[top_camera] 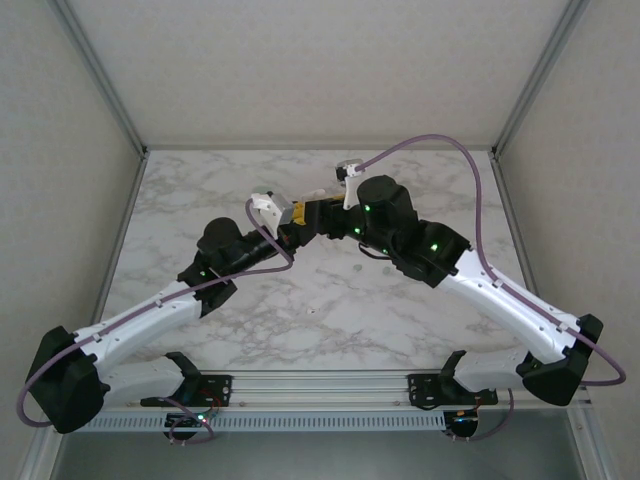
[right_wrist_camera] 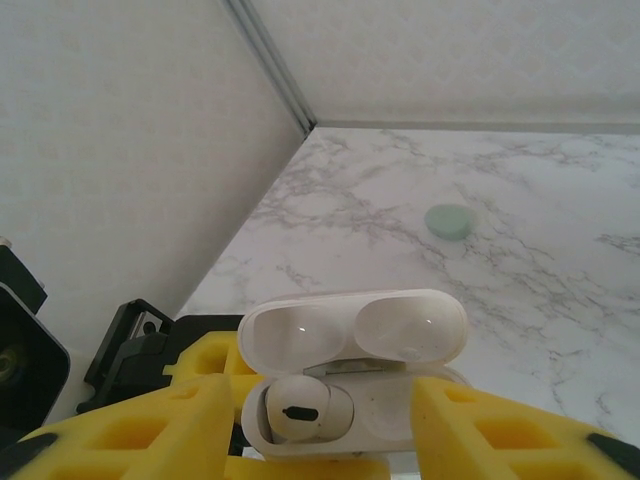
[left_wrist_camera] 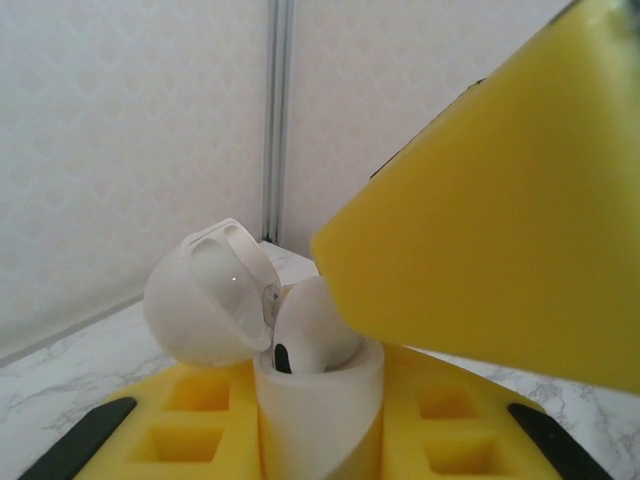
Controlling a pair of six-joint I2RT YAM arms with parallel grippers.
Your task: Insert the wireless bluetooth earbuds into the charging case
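Observation:
The white charging case (right_wrist_camera: 400, 425) stands with its lid (right_wrist_camera: 355, 328) swung open, and my left gripper (left_wrist_camera: 318, 450) is shut on its body (left_wrist_camera: 300, 400) between yellow pads. One white earbud (right_wrist_camera: 295, 408) sits in the case's left socket; the right socket is bare. My right gripper (right_wrist_camera: 322, 440) is open, a yellow finger (right_wrist_camera: 140, 430) on each side of the case and nothing held. In the left wrist view one of its fingers (left_wrist_camera: 490, 230) hangs right over the earbud (left_wrist_camera: 315, 325). From above, both grippers (top_camera: 285, 222) (top_camera: 318, 215) meet mid-table.
A small mint-green round disc (right_wrist_camera: 447, 220) lies on the marble table (right_wrist_camera: 560, 300) beyond the case. Pale walls with a metal corner post (right_wrist_camera: 270, 65) close the far side.

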